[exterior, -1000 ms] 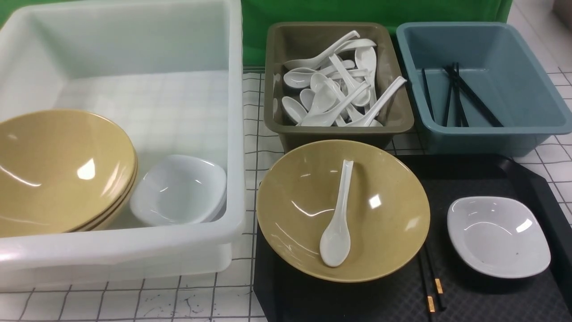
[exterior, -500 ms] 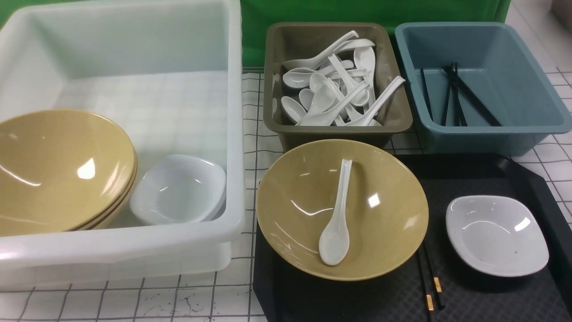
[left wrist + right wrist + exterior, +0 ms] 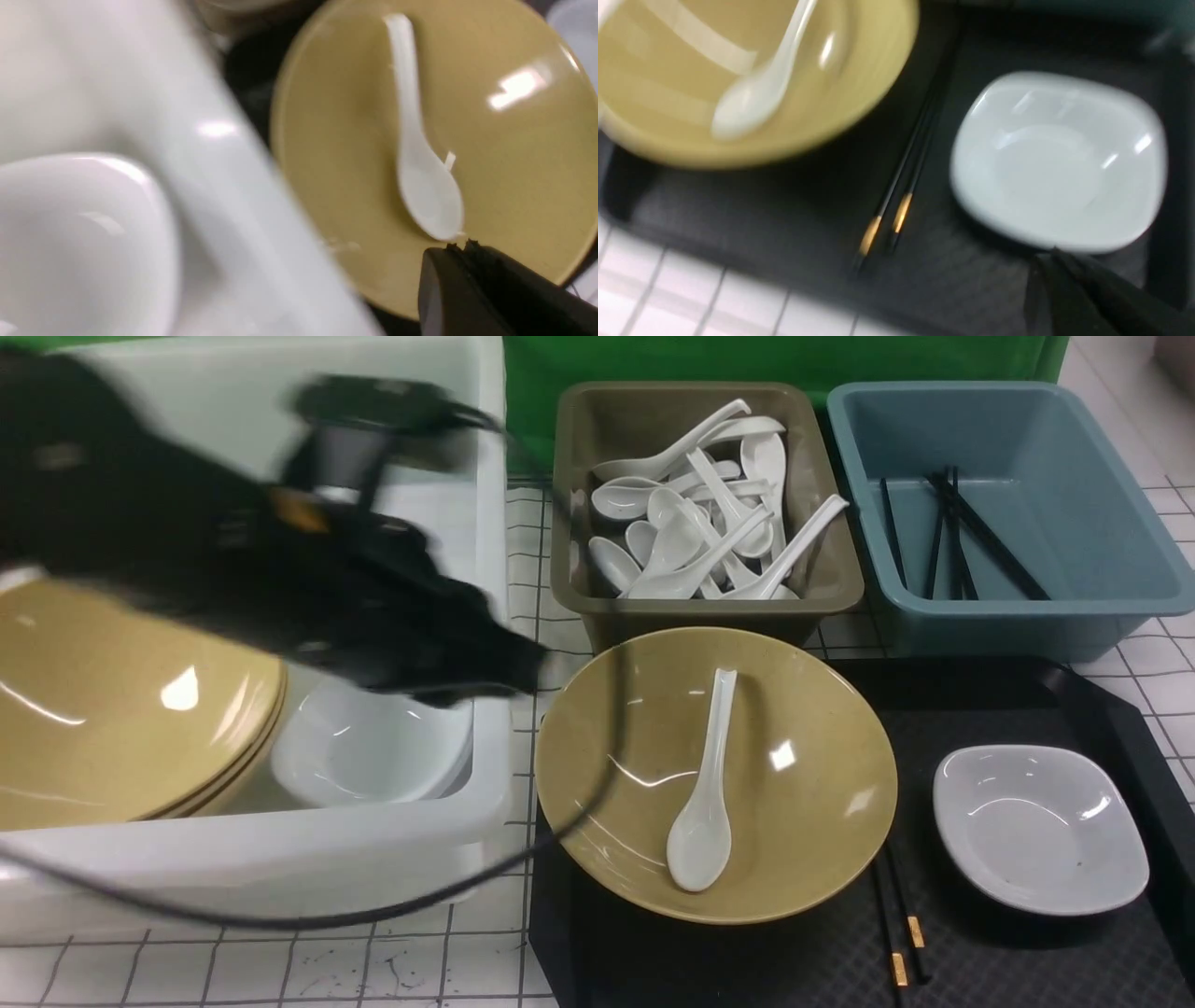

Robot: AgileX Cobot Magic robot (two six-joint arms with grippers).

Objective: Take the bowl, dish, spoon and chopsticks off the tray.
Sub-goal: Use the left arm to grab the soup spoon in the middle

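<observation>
All four things sit on the tray (image 3: 980,709): the spoon (image 3: 705,793) lies inside the bowl (image 3: 803,803), scoop toward you and handle pointing at the olive bin (image 3: 579,588). The dish (image 3: 1041,831) is on the right, and the chopsticks (image 3: 901,915) lie between the two, their far ends tucked under the bowl's rim. Your left tool (image 3: 460,249) hangs blurred over the tub (image 3: 280,859) corner just beside the bowl, and its tips look pressed together. The right tool (image 3: 1048,261), also seemingly together, hovers by the dish's near edge. The spoon looks like your first target, so part the left tips before you descend. Close across the narrow handle rather than the deep scoop. Both surfaces are glossy, so squeeze squarely or the spoon may skid. Lift straight up so that you do not tip the bowl, then carry the spoon to the olive bin with the other spoons. Keep the trailing cable off the bowl's rim.
</observation>
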